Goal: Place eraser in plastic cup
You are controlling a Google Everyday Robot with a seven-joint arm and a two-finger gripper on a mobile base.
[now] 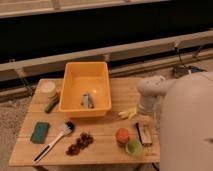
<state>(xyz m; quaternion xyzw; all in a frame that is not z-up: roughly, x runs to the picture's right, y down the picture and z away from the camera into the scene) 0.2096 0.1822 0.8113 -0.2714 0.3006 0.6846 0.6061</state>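
The eraser [144,134], a small tan-topped block with a dark side, lies on the wooden table [107,131] near its front right edge. The light-green plastic cup [133,146] stands just to its front left, next to an orange-red round thing [122,135]. My white arm [150,94] reaches down over the table's right side. My gripper [145,120] hangs at its end, just behind and above the eraser, mostly hidden by the arm.
An orange bin [70,95] with a grey object [88,100] sits at the back middle. A yellow item [128,113] lies by the arm. On the left are a white container [48,88], a green vegetable [51,105], a teal sponge [40,132], a brush [55,142] and a dark cluster [80,144].
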